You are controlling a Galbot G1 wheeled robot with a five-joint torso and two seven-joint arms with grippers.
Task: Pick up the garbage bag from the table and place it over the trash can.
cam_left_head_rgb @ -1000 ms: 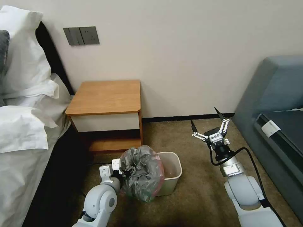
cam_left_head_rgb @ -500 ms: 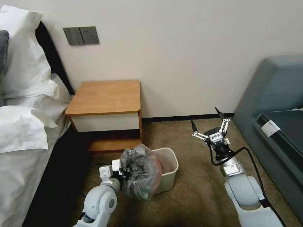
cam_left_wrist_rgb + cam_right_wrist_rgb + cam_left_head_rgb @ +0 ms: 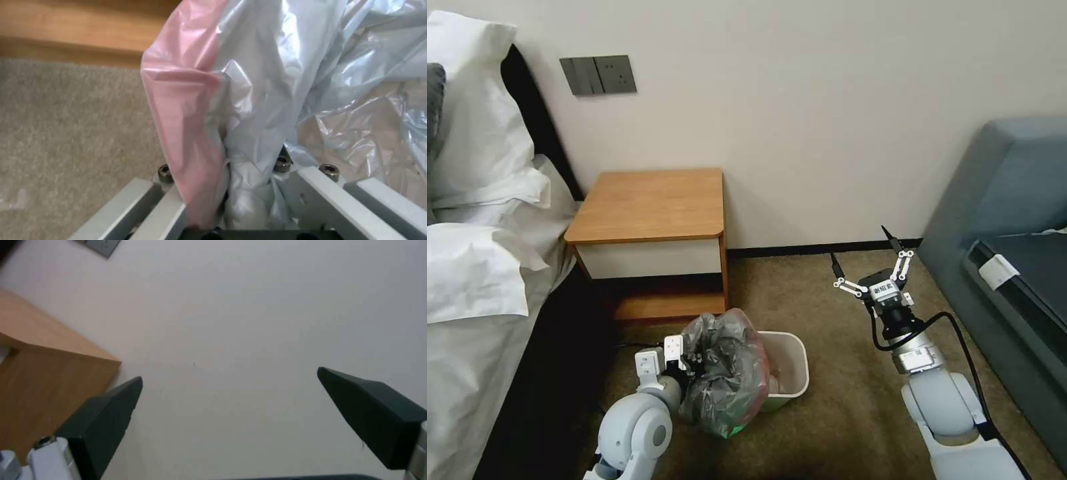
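The garbage bag [image 3: 724, 370], crinkled grey film with a pinkish-red edge, bulges over the left side of the cream-white trash can [image 3: 790, 373] on the carpet. My left gripper [image 3: 690, 363] is shut on the bag at the can's left rim. Close up, the bag [image 3: 249, 100] is bunched between the silver fingers [image 3: 164, 208]. My right gripper [image 3: 860, 257] hangs open above the carpet, right of the can, holding nothing; its dark fingertips [image 3: 106, 420] are spread toward the wall. The table [image 3: 650, 203] stands behind the can with a bare top.
A bed with white pillows [image 3: 480, 220] runs along the left. A grey-blue sofa [image 3: 1007, 220] fills the right side. The table's lower shelf [image 3: 667, 307] sits just behind the can. Open carpet [image 3: 820, 427] lies between the can and my right arm.
The trash can has shifted slightly right and toward me, and the bag has sagged a little lower over its left side. My right arm has not moved.
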